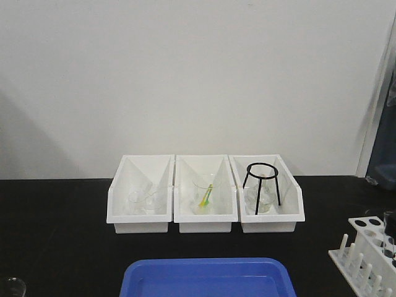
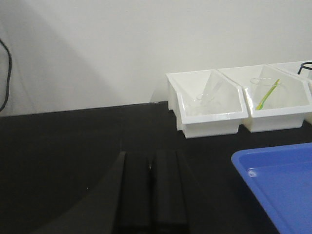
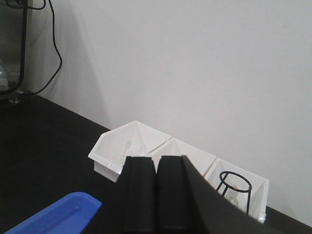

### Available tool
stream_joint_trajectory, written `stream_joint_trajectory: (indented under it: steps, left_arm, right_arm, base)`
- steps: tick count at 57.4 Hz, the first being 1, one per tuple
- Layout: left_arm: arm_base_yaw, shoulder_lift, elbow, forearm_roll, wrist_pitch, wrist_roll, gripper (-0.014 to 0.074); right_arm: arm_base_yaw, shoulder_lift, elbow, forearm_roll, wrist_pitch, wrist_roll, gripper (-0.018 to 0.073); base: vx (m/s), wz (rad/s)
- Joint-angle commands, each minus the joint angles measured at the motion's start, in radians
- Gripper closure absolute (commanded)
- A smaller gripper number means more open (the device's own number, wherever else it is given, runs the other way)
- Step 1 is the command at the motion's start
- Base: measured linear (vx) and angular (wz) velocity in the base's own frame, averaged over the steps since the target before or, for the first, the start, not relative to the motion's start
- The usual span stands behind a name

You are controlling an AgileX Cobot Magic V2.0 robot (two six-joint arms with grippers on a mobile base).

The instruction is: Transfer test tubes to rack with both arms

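Front view: three white bins (image 1: pixel 204 210) sit side by side on the black table (image 1: pixel 55 235), backed against the pale wall. Left bin holds clear glassware, the middle one a beaker (image 1: pixel 204 195) with a yellow-green stick in it, and the right one a black tripod (image 1: pixel 262 180) standing over another glass. Down front, the blue tray (image 1: pixel 204 278) fills the near edge, just ahead of the bins. Far right, the rack (image 1: pixel 365 250) sits at the frame's edge, round holes on top and a row of pegs along its near side, with one test tube (image 1: pixel 388 235) standing upright in it, partly cut off by the frame. A bit of round glass peeks in at the bottom-left corner, too little showing to name it.

Neither arm shows in the front view. On the left wrist camera, the left gripper (image 2: pixel 152 195) has its two black fingers pressed together, nothing between them, low over bare table, with the bins and tray off to its right. Right wrist camera: the right gripper (image 3: pixel 156 195) is likewise closed up tight and empty, with the bins beyond it and the tray corner at lower left
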Motion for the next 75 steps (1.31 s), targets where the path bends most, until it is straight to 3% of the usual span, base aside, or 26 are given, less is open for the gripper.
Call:
stream_joint_trajectory:
  steps: [1,7,10,15,64,65,75]
  left_arm:
    - [0.030,-0.097,0.087,-0.043,-0.115,-0.001,0.0617]
    - [0.045,-0.188,0.187,-0.065,-0.172,-0.001,0.0617]
    - [0.048,-0.214,0.176,-0.061,-0.099,0.014,0.0617]
    - [0.048,-0.207,0.176,-0.070,-0.089,0.043,0.0617]
    - [0.048,-0.208,0.176,-0.072,-0.076,0.041,0.0617]
    - [0.048,-0.208,0.176,-0.072,-0.076,0.041,0.0617]
    - [0.048,-0.208,0.176,-0.072,-0.076,0.041,0.0617]
  right_arm:
    - [-0.004,0.004,-0.029,0.009,0.030,-0.001,0.0567]
    - [-0.004,0.004,-0.029,0.009,0.030,-0.001,0.0567]
    - [-0.004,0.004,-0.029,0.009,0.030,-0.001,0.0567]
    - [-0.004,0.004,-0.029,0.009,0.029,-0.001,0.0567]
    - [-0.004,0.004,-0.029,0.008,0.035,-0.011,0.0567]
    - [-0.004,0.004,-0.029,0.073,0.119,0.049,0.0567]
    - [-0.004,0.017,-0.029,0.180,0.432,0.249,0.0567]
  base:
    - [0.00,0.00]
    - [0.00,0.00]
    - [0.00,0.00]
    - [0.00,0.00]
    - [0.00,0.00]
    - [0.00,0.00]
    - [0.00,0.00]
